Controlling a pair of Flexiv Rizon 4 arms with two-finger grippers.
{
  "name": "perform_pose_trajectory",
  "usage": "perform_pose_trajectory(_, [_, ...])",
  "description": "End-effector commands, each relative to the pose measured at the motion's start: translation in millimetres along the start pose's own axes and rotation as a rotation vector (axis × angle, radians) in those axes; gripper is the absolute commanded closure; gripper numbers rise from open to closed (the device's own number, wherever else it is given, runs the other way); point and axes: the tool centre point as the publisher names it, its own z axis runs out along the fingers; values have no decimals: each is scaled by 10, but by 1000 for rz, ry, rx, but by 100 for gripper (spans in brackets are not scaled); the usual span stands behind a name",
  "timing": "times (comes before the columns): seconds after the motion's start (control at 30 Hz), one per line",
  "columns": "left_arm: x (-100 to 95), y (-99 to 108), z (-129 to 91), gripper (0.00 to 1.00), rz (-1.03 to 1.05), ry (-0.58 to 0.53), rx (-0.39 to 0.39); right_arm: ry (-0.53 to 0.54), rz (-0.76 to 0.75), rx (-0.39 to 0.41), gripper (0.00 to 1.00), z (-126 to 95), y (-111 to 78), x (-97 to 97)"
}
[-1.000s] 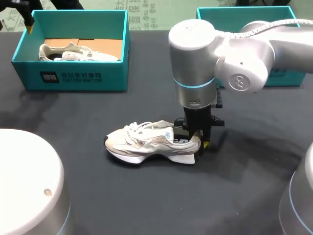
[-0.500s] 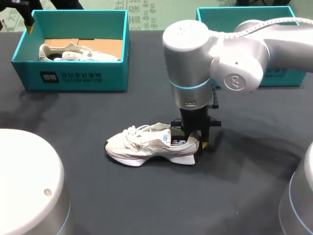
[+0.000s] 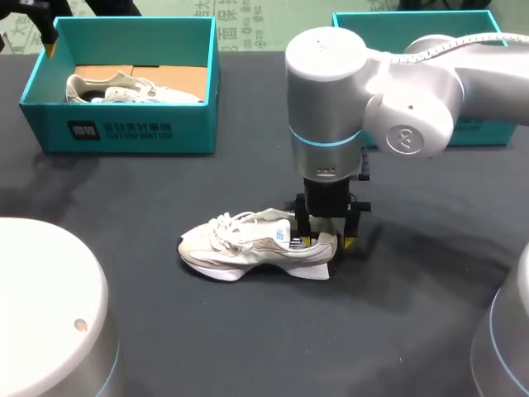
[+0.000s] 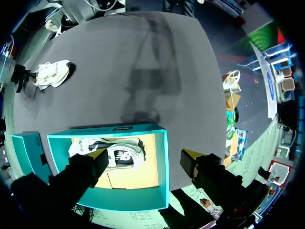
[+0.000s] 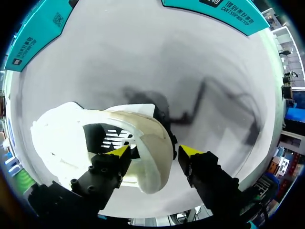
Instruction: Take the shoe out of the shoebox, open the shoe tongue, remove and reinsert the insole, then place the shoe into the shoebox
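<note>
A cream sneaker (image 3: 252, 245) lies on its sole on the dark table, toe to the left. My right gripper (image 3: 328, 241) stands upright over its heel, open. In the right wrist view one finger of the right gripper (image 5: 155, 152) is inside the sneaker's (image 5: 71, 138) opening and the other is just behind the heel, with the heel wall between them. My left gripper (image 4: 145, 155) hangs open above the teal shoebox (image 4: 163, 167) at the back left. A second sneaker (image 4: 112, 153) lies in that shoebox (image 3: 124, 132).
Another teal box (image 3: 397, 25) stands at the back right, partly hidden by my right arm. The bases of my arms fill the near corners. Bare dark table surrounds the sneaker in front and to the left.
My right gripper's fingers have spread apart and let go of the heel. The sneaker has settled slightly lower on the table. The left arm has not moved.
</note>
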Motion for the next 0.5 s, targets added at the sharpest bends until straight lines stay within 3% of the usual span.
perform_pose_trajectory(0.03, [3,-3,-1,0,1,1,-1,83,-20,-27,0,-153,-59,-175])
perform_pose_trajectory(0.43, [3,-3,-1,0,1,1,-1,451,-227,-108,0,-580,-65,-433])
perform_pose_trajectory(0.5, [3,-3,-1,0,1,1,-1,451,-227,-108,0,-580,-65,-433])
